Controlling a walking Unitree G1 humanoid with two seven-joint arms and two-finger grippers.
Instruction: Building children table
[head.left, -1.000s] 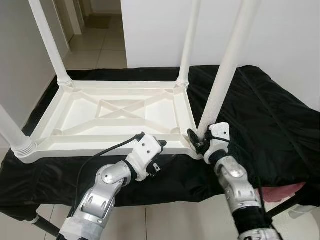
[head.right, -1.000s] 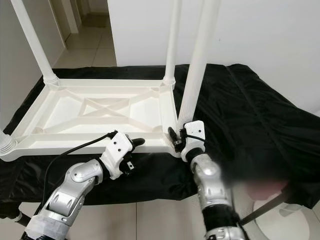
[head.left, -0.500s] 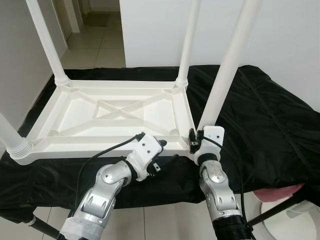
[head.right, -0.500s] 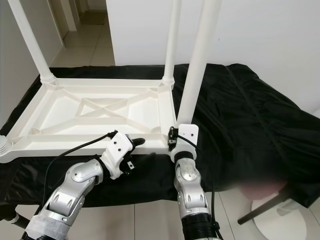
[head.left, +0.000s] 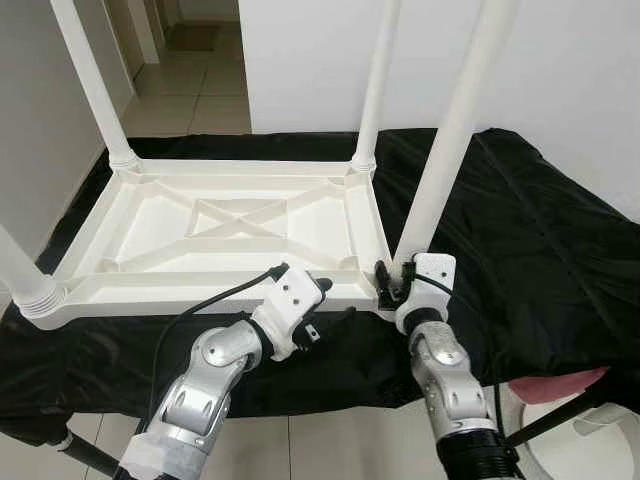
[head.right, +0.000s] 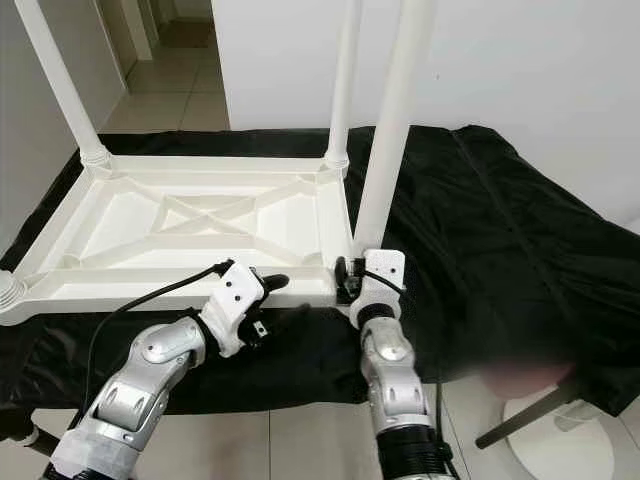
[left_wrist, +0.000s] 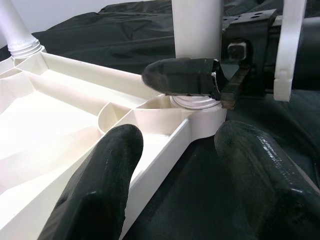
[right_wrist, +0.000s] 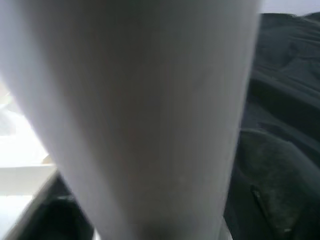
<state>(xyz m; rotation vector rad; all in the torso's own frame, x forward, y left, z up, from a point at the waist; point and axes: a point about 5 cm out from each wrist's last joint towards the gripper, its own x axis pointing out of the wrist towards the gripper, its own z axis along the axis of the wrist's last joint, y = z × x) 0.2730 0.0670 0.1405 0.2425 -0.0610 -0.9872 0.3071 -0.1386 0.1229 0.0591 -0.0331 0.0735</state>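
Grippers first, since they sit nearest to you: the left gripper (head.left: 322, 312) is spread wide, one finger inside the upturned tabletop (head.left: 240, 225) and one outside, straddling its near rim without squeezing it. Just beside it, the right gripper (head.left: 393, 283) is clamped on the base of the near-right leg (head.left: 447, 140), right where the leg enters its corner socket (left_wrist: 197, 102); the left wrist view shows a black finger (left_wrist: 182, 76) pressed against the white tube just above the threaded collar.

Judging from these frames, you are on the last leg. The near-left leg (head.left: 20, 270), the far-left leg (head.left: 95, 85) and the far-right leg (head.left: 375, 85) all stand upright in their corners, and the fourth is upright in its socket too. Whether it is fully screwed home you cannot tell, so treat seating it as the step in hand.

Beyond that, the table lies upside down on the black cloth (head.left: 520, 230), so turning it onto its feet probably remains
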